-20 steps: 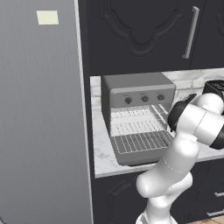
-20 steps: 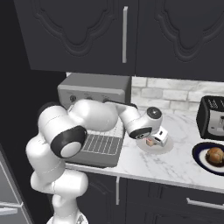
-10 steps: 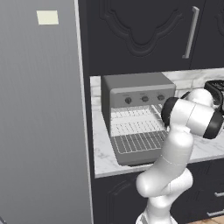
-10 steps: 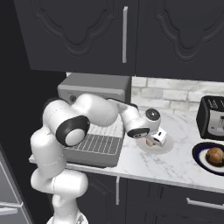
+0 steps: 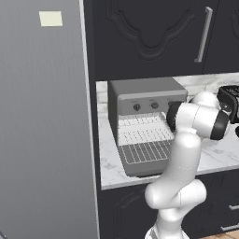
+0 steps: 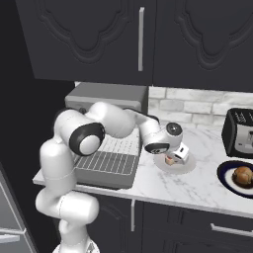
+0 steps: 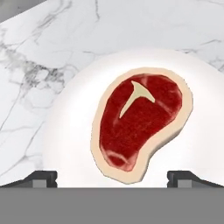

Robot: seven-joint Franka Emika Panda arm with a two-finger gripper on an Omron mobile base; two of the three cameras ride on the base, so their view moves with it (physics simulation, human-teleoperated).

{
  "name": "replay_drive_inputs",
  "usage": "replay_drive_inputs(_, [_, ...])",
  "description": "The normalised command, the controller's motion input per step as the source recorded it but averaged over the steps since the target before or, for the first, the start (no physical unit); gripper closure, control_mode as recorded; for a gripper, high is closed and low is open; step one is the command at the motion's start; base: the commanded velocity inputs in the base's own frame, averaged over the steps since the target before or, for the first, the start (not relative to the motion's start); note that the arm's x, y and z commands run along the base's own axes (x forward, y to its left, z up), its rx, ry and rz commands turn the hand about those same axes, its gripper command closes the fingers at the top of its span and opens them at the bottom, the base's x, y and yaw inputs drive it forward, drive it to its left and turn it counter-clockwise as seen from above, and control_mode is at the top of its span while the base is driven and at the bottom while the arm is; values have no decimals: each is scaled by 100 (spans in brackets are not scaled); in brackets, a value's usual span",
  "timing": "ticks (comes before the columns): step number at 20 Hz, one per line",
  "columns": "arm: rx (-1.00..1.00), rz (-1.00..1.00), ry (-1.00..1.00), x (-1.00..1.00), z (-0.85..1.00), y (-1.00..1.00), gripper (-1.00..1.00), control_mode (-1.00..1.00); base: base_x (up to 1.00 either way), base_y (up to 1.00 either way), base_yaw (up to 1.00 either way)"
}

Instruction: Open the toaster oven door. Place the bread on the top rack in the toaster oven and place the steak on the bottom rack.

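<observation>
The fingers (image 7: 112,177) are held spread apart, with one dark tip (image 7: 41,177) seen at each side of the steak (image 7: 139,124) in the hand view and nothing gripped between them. The steak, red with a pale tan rim and a pale streak near its top, lies flat on a white plate (image 7: 65,131), and the fingers are poised directly above it. In the right base view the gripper (image 6: 174,157) is seen over that plate (image 6: 184,168), which rests on the marble counter (image 6: 197,190) just beside the lowered toaster oven door (image 6: 106,167). The door is folded down flat toward the front edge of the counter, and a wire rack (image 5: 142,150) is seen drawn out over it. Behind it stands the toaster oven (image 5: 144,95), gray, with a row of dark knobs. The bread (image 6: 243,175), a round brown ball, sits on a dark plate (image 6: 228,180) toward the right end of the counter, well apart from the steak. A black toaster (image 6: 238,132) stands behind it by the back wall.
</observation>
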Motion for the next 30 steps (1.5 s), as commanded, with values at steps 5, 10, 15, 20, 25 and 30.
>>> replay_drive_inputs(5, [0, 0, 0, 14, -12, -17, -100, -100, 0, 0, 0])
replay_drive_inputs(10, [0, 0, 0, 14, -21, -1, -100, -100, 0, 0, 0])
replay_drive_inputs(15, [0, 0, 0, 18, -22, 0, -100, -100, 0, 0, 0])
replay_drive_inputs(20, [0, 0, 0, 14, -26, 0, -100, -100, 0, 0, 0])
replay_drive_inputs(25, [-4, 0, 2, 13, -37, 5, -100, -100, 0, 0, 0])
replay_drive_inputs(30, [-7, 0, 7, 4, -29, 19, 100, -100, 0, 0, 0])
